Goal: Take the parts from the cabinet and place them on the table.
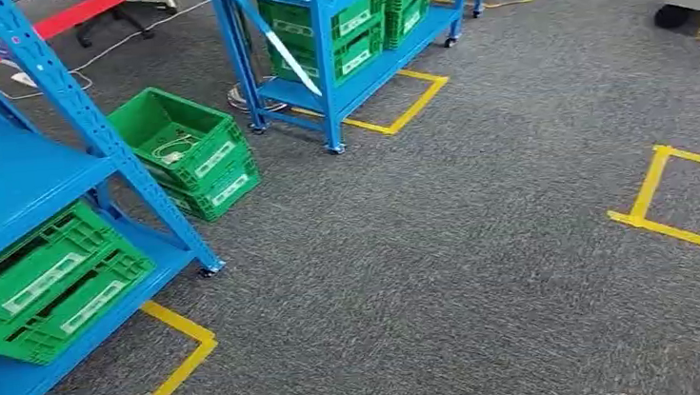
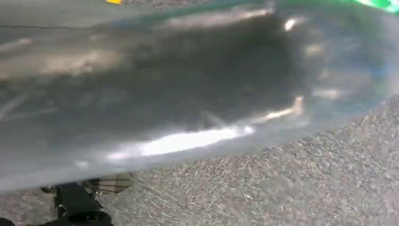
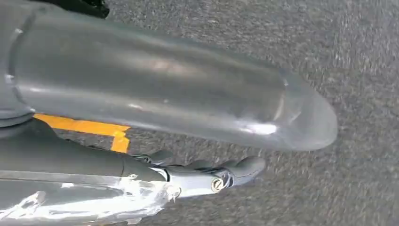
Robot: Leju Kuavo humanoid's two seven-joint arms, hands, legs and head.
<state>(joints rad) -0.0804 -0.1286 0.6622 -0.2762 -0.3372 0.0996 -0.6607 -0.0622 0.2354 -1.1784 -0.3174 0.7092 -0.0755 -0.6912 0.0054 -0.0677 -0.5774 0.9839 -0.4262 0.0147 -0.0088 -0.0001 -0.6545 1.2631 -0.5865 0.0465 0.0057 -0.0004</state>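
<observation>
From the head view I see grey carpet (image 1: pixel 449 275) across the whole floor, marked with yellow tape (image 1: pixel 184 355) in corner and box outlines, one by the near rack's foot, one around the far rack and one at the right. The widest open stretch of carpet runs through the middle and right of the view, between the racks and the right-hand tape outline.

A blue shelf rack (image 1: pixel 10 179) stands close on my left, its castor sitting just outside the tape corner. On its lower shelf lie two stacked green crates (image 1: pixel 44 291), slotted sides facing out, with white labels; I cannot see what they hold. Just beyond that rack, on the floor, two more green crates (image 1: pixel 184 150) are stacked, the top one open, with what looks like a pale coiled cable inside. A second blue rack (image 1: pixel 342 36) farther back carries several green crates, contents hidden. I cannot make out any loose parts.

In the right wrist view my right hand (image 3: pixel 207 172) hangs above the carpet, fingers stretched out fairly straight with nothing in them. In the left wrist view a blurred grey cover (image 2: pixel 179 89) fills most of the frame above the carpet, and I cannot tell how the left hand's fingers lie.
</observation>
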